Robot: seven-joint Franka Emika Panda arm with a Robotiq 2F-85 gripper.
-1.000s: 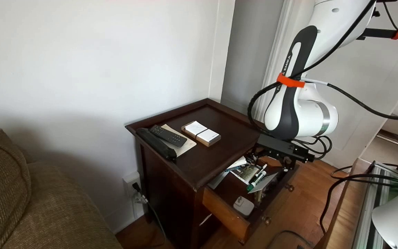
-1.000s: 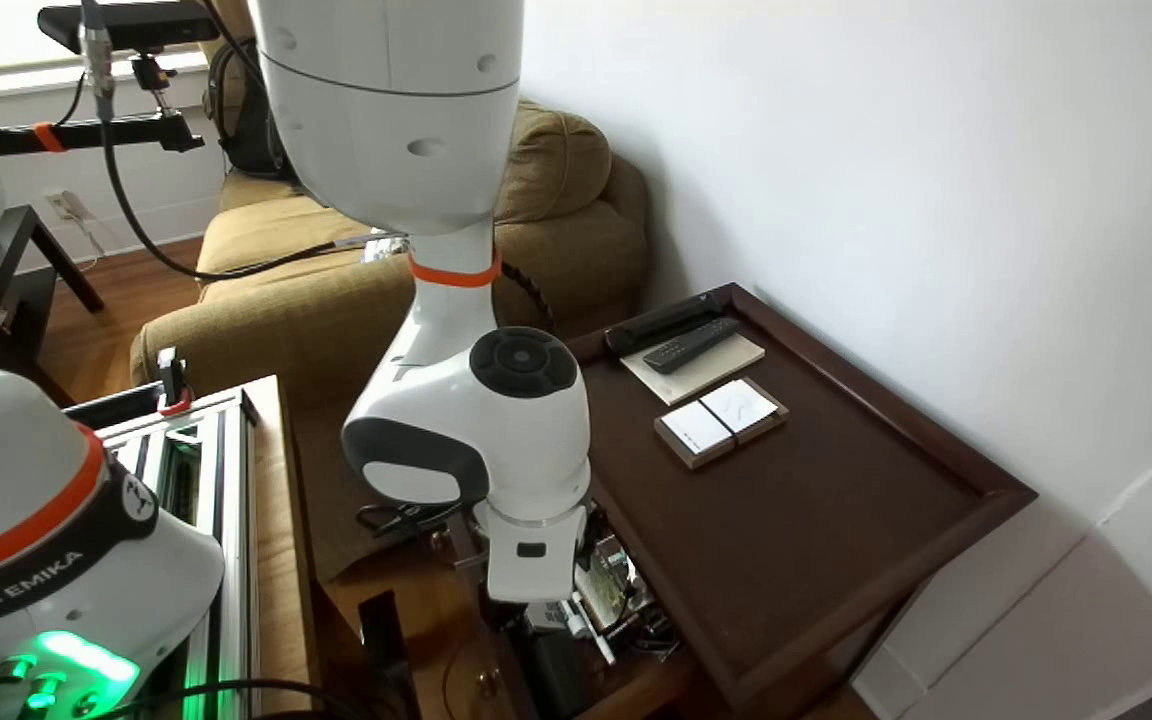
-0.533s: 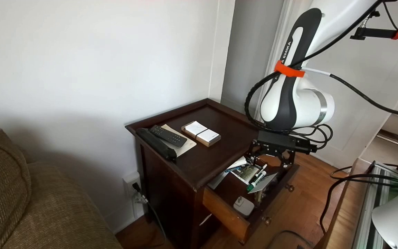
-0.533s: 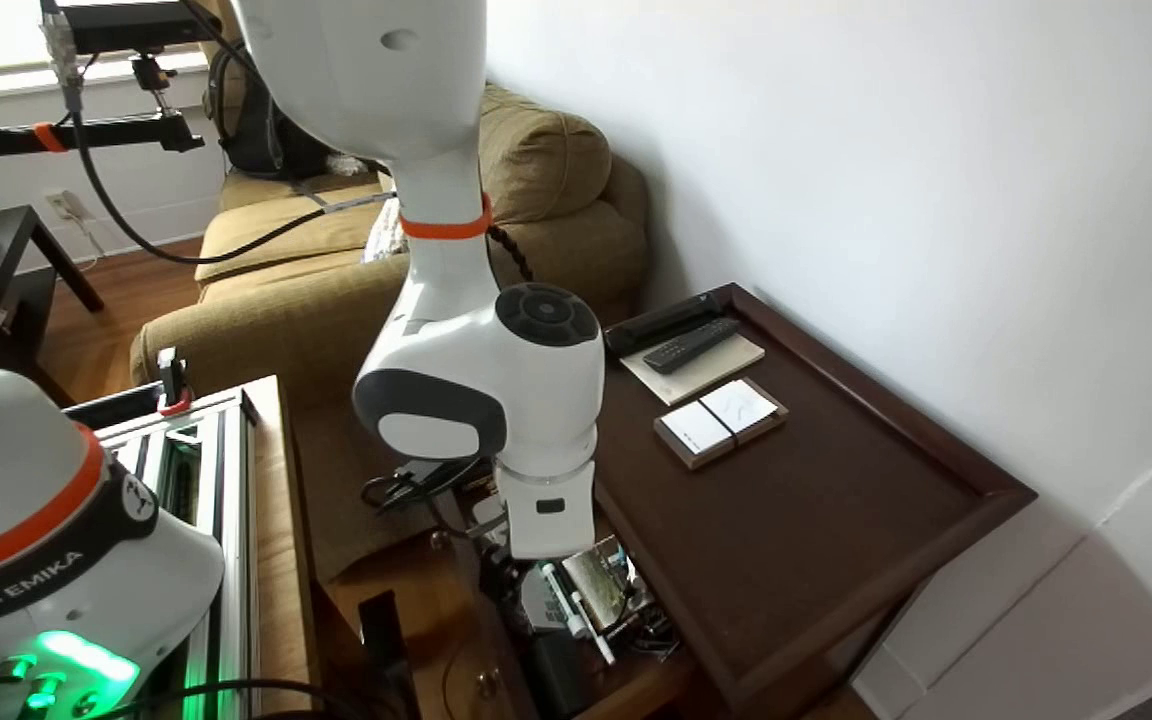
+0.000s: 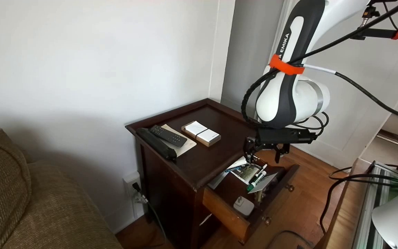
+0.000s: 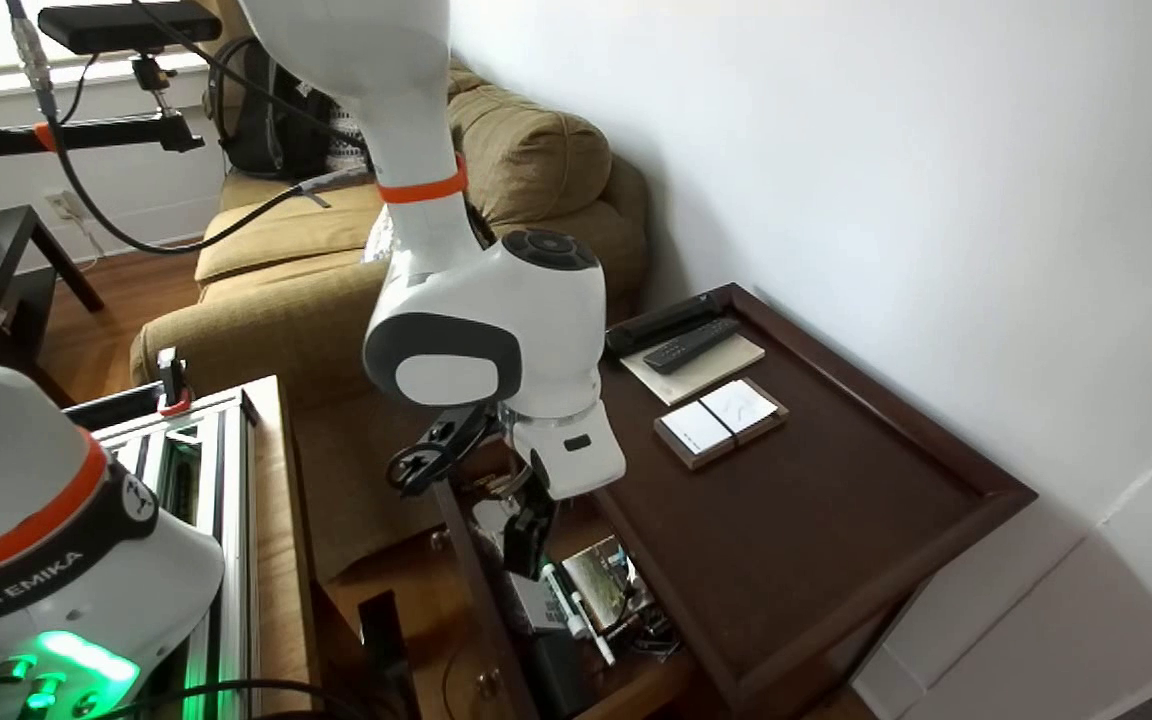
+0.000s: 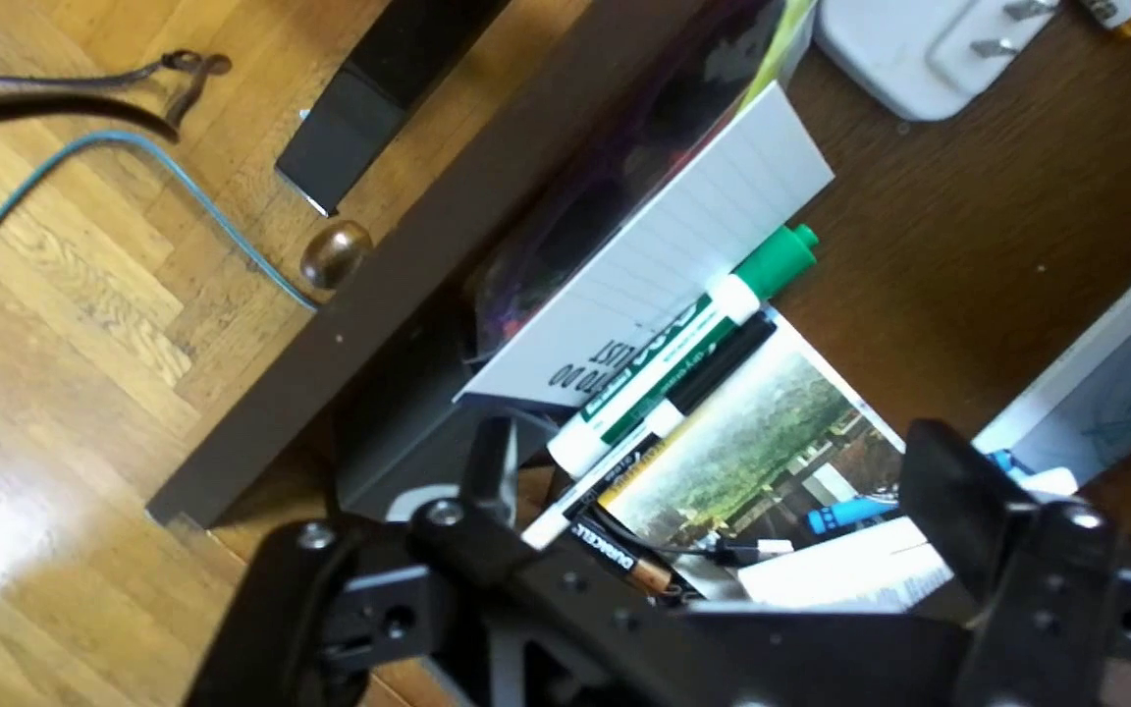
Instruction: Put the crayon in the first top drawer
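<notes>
The first top drawer (image 5: 226,216) of the dark side table is pulled open; its front wall shows in the wrist view (image 7: 448,236) and in an exterior view (image 6: 481,610). A short blue stick that looks like the crayon (image 7: 845,513) lies inside, on a photo beside a white packet, its far end partly covered. My gripper (image 7: 723,476) is open, with nothing between its fingers. In an exterior view the gripper (image 5: 263,159) hangs above the drawer's far part; it also shows in an exterior view (image 6: 528,555), partly hidden by the wrist.
The drawer holds a green marker (image 7: 683,344), a black marker (image 7: 723,363), a battery (image 7: 624,555), a white card (image 7: 664,255) and a white charger (image 5: 243,206). The table top (image 5: 226,128) overhangs the drawer's back and bears a remote (image 5: 168,135) and a card stack (image 5: 201,133).
My gripper has risen out of the drawer and tilted, its fingers staying apart. The arm has moved up with it. The drawer and its contents look unmoved.
</notes>
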